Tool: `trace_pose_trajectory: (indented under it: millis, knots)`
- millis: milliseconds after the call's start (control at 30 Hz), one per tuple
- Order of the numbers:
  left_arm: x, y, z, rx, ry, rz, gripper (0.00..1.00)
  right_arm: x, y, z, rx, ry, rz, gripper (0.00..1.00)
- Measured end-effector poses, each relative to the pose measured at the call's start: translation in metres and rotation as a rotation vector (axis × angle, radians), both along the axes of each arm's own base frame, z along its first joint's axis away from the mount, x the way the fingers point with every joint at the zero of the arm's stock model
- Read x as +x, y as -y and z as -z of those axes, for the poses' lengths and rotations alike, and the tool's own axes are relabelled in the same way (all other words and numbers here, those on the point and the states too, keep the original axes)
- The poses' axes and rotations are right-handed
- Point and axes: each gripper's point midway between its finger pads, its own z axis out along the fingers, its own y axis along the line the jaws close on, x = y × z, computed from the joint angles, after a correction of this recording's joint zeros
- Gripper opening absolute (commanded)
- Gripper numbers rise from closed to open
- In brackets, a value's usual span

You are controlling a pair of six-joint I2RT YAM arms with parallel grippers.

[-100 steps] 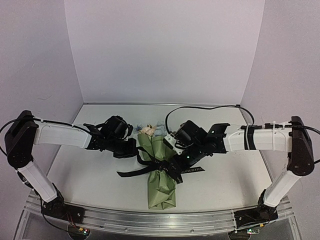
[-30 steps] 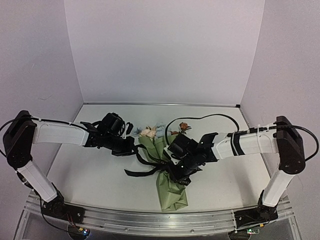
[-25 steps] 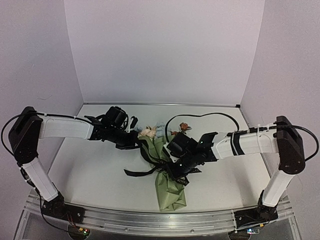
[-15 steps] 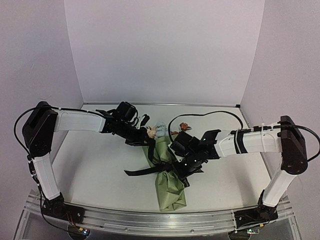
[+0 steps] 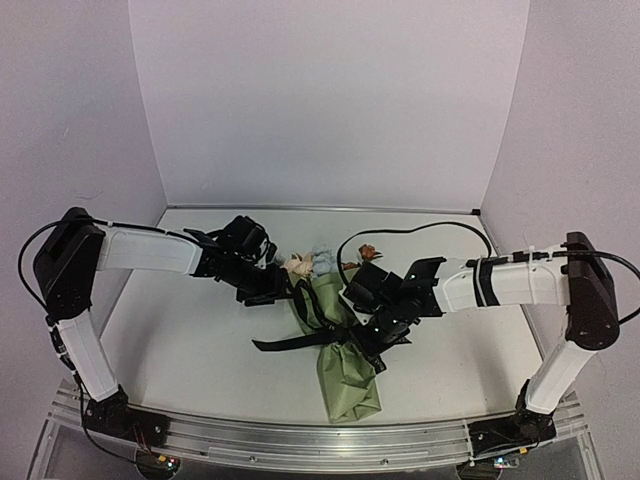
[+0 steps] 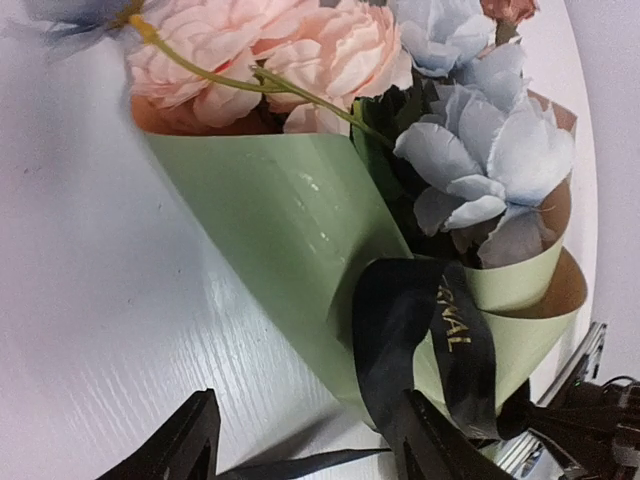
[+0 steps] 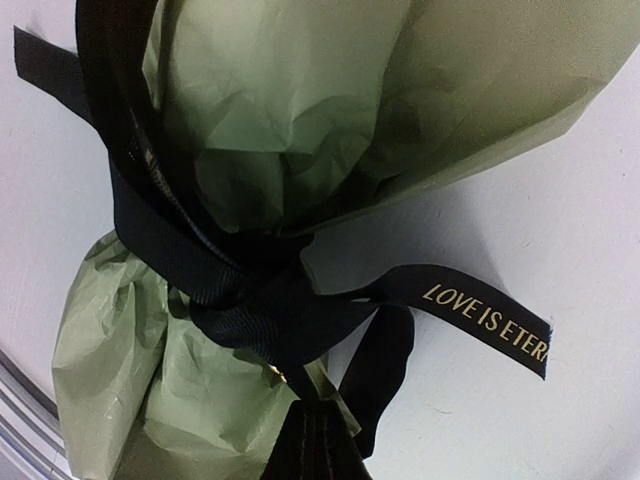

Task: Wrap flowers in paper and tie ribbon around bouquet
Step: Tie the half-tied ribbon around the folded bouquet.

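Pale lilac walls and a white surface are framing the overhead view. The bouquet is lying mid-surface with its heads pointing away. The ribbon is crossing its waist, one tail trailing off to the left. The left jaws are hovering just beside the flowers, and the right jaws are sitting at the ribbon's crossing.

From the left wrist, the jaws are standing spread with nothing between them. The ribbon is looping over the paper close by one fingertip.

From the right wrist, the jaws are pressing together, seemingly pinching the ribbon at the knot. A lettered tail is lying free.

To cinch well, the right side should be holding the knot firm. The left should be taking the loose tail low and pulling it level, sparing the paper.
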Motion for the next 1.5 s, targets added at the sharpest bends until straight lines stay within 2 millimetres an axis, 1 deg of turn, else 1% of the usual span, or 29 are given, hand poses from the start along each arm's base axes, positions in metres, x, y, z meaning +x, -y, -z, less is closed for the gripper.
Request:
trace_pose_trajectory:
  millis: [67, 167, 233, 367, 433, 533, 633, 733, 800, 867, 900, 1000, 1100, 1300, 1367, 1500]
  knots:
    - [-0.003, -0.006, -0.009, -0.021, 0.0, -0.04, 0.65, 0.0, 0.0, 0.0, -0.001, 0.0, -0.001, 0.0]
    - [-0.009, -0.009, -0.023, -0.078, -0.007, -0.087, 0.6, 0.0, 0.0, 0.0, -0.003, 0.0, -0.004, 0.0]
    - [-0.015, -0.008, -0.026, -0.121, -0.027, -0.113, 0.57, 0.0, 0.0, 0.0, -0.003, 0.001, -0.006, 0.0]
    - [-0.029, 0.007, -0.019, -0.186, -0.085, -0.132, 0.54, 0.0, 0.0, 0.0, -0.005, 0.001, -0.011, 0.0]
    - [-0.035, 0.018, -0.014, -0.215, -0.112, -0.133, 0.52, 0.0, 0.0, 0.0, -0.005, 0.001, -0.012, 0.0]
    - [-0.042, 0.032, -0.009, -0.248, -0.145, -0.132, 0.46, 0.0, 0.0, 0.0, -0.005, 0.001, -0.013, 0.0]
    - [-0.045, 0.042, -0.003, -0.271, -0.167, -0.137, 0.35, 0.0, 0.0, 0.0, -0.006, 0.002, -0.015, 0.0]
    - [-0.045, 0.047, 0.003, -0.28, -0.184, -0.153, 0.27, 0.0, 0.001, 0.0, -0.007, 0.002, -0.016, 0.0]
    - [-0.044, 0.047, 0.005, -0.285, -0.191, -0.169, 0.16, 0.0, 0.001, 0.0, -0.007, 0.002, -0.017, 0.0]
    - [-0.044, 0.047, 0.006, -0.291, -0.196, -0.178, 0.03, 0.0, 0.001, 0.0, -0.008, 0.003, -0.019, 0.0]
    - [-0.044, 0.047, 0.006, -0.293, -0.194, -0.182, 0.0, 0.0, 0.001, 0.0, -0.008, 0.003, -0.02, 0.0]
    - [-0.042, 0.048, 0.009, -0.291, -0.186, -0.181, 0.0, 0.001, 0.002, 0.0, -0.014, 0.009, -0.023, 0.0]
    - [-0.042, 0.044, 0.014, -0.256, -0.173, -0.175, 0.0, 0.004, 0.006, -0.003, -0.014, 0.014, -0.025, 0.0]
    - [-0.044, 0.037, 0.019, -0.167, -0.13, -0.125, 0.0, 0.008, 0.028, -0.009, -0.041, 0.013, -0.027, 0.0]
    - [-0.045, 0.036, 0.02, -0.143, -0.116, -0.102, 0.0, 0.007, 0.033, -0.006, -0.059, 0.007, -0.035, 0.0]
    - [-0.048, 0.031, 0.025, -0.096, -0.097, -0.063, 0.0, -0.002, 0.046, 0.008, -0.104, -0.02, -0.05, 0.0]
